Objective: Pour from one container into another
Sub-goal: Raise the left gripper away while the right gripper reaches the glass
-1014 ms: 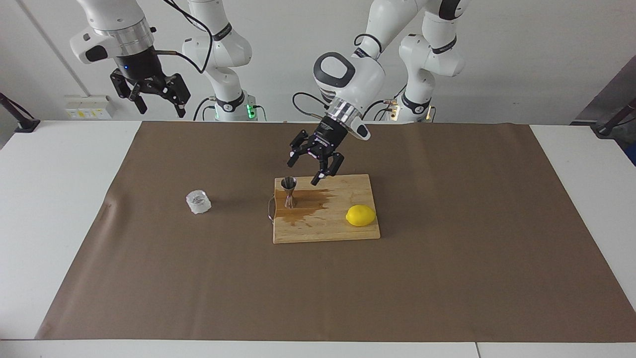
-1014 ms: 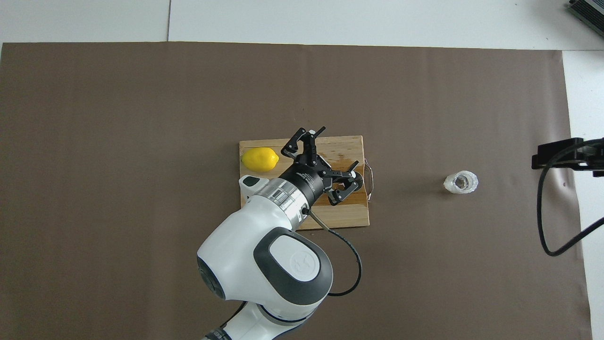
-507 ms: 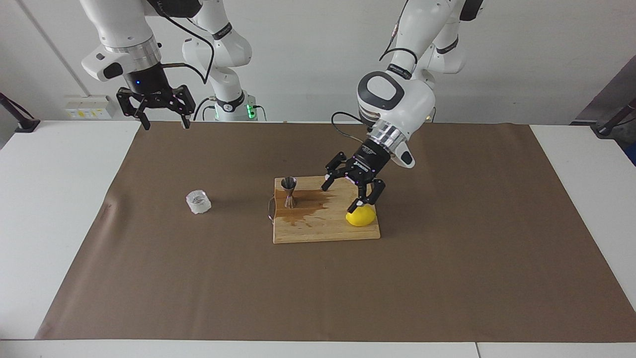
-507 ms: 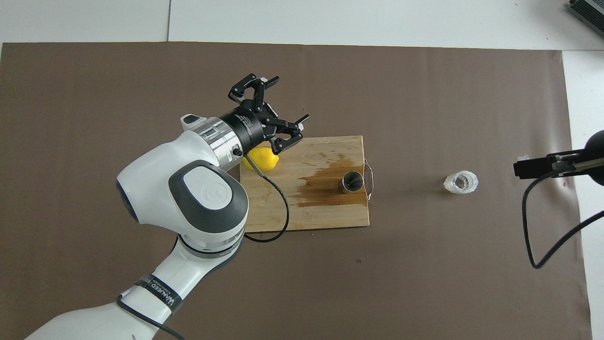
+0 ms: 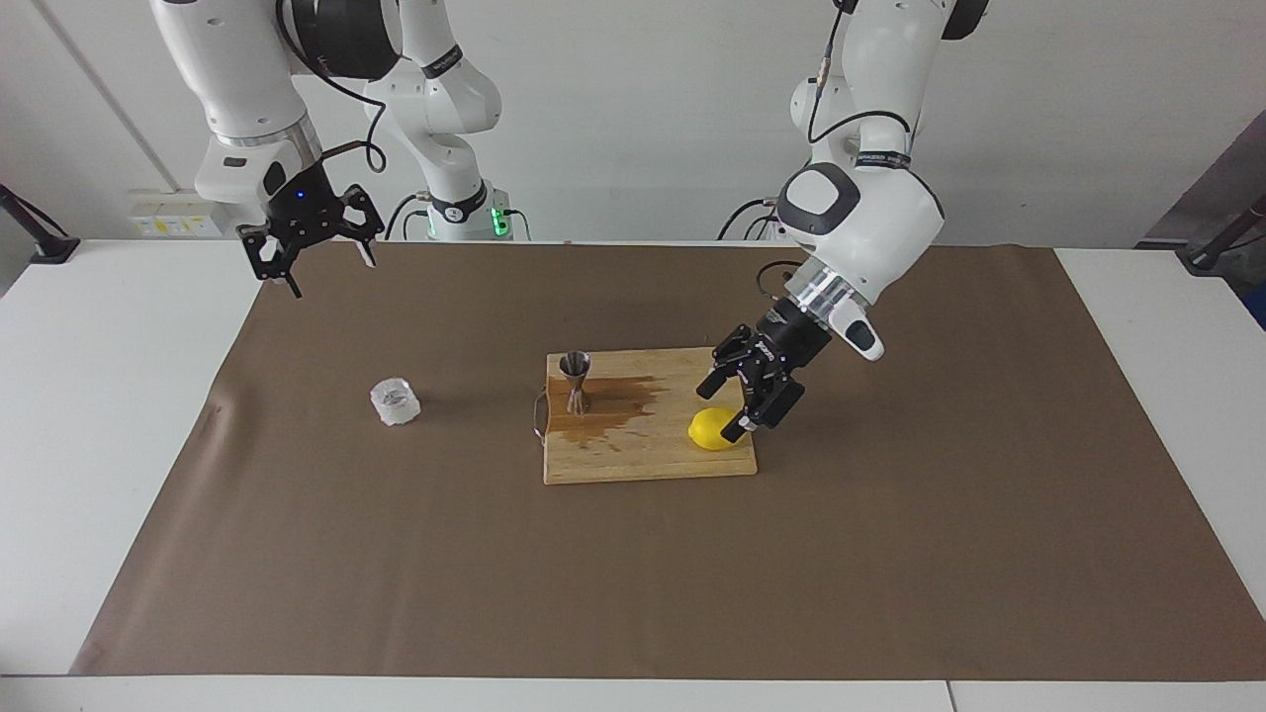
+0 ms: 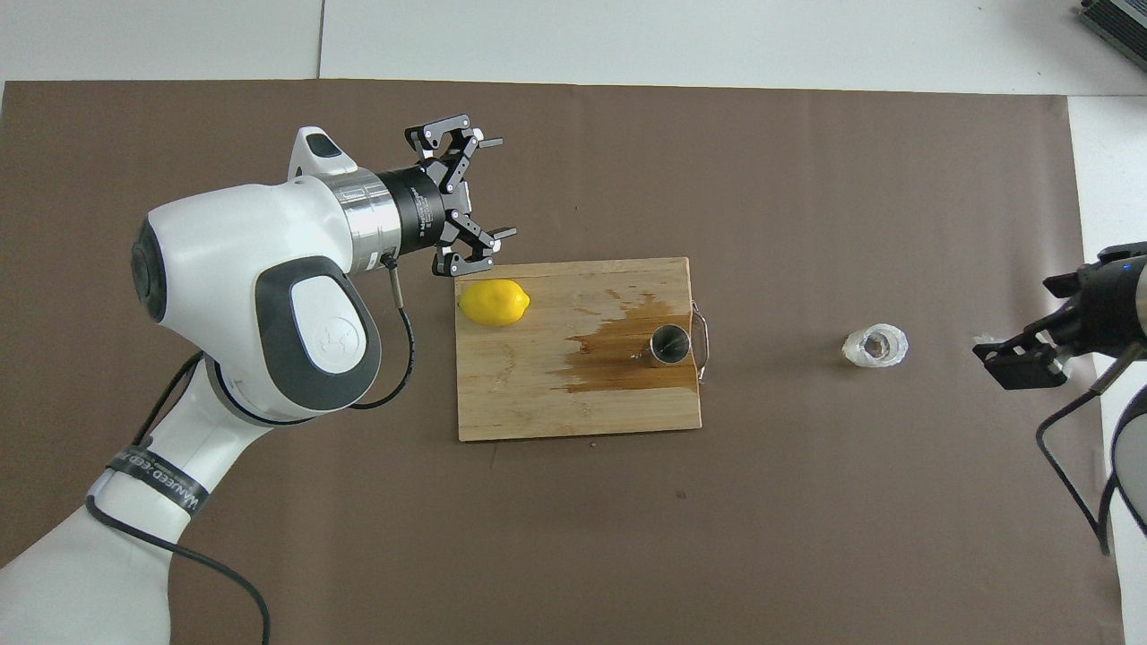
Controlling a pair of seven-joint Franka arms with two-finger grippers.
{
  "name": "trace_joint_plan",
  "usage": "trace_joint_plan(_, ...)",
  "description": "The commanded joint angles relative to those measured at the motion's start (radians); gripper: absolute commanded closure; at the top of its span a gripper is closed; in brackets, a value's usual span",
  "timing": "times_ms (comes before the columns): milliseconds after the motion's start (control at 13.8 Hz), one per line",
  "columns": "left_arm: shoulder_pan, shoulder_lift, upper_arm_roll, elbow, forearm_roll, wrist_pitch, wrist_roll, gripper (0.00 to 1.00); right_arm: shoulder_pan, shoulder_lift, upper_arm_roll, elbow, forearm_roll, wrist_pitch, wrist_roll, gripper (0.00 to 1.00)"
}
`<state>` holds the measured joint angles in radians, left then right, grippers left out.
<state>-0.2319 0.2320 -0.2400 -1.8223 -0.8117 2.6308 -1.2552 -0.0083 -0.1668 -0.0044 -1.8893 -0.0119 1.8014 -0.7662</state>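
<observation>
My right tool [image 5: 312,247], fingers apart, empty, hangs nearest the glass tumbler [image 5: 396,401], upright on the bench toward the right arm's end; left tool [image 5: 749,388], apart, just past the board's [image 5: 643,460] edge by the lemon; jigger [image 5: 575,382] upright on board.

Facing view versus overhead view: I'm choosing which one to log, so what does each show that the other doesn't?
Only the facing view shows the right arm's base, the wall, and the jigger's hourglass profile standing upright. Only the overhead view looks into the jigger's mouth and shows the left gripper clear of the lemon. Both show the cutting board with its brown spill, the glass tumbler off the board toward the right arm's end, and the right gripper open, holding nothing.
</observation>
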Motion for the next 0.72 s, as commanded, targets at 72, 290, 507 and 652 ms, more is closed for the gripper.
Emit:
trace_joint_plan(72, 0.087, -0.04, -0.004, -0.029, 0.309, -0.164, 0.017, 0.0, -0.028, -0.025, 0.007, -0.086, 0.032, 0.068, -0.27, 0.0)
trace_joint_plan(290, 0.128, -0.04, -0.004, -0.003, 0.599, -0.285, 0.036, 0.0, -0.062, 0.007, 0.007, -0.117, 0.094, 0.082, -0.436, 0.0)
trace_joint_plan(507, 0.173, -0.046, -0.004, -0.005, 0.803, -0.348, 0.129, 0.0, -0.084, 0.068, 0.007, -0.117, 0.139, 0.104, -0.652, 0.0)
trace_joint_plan(652, 0.21, -0.048, -0.004, -0.003, 0.864, -0.367, 0.34, 0.0, -0.088, 0.105, 0.007, -0.119, 0.15, 0.11, -0.714, 0.0)
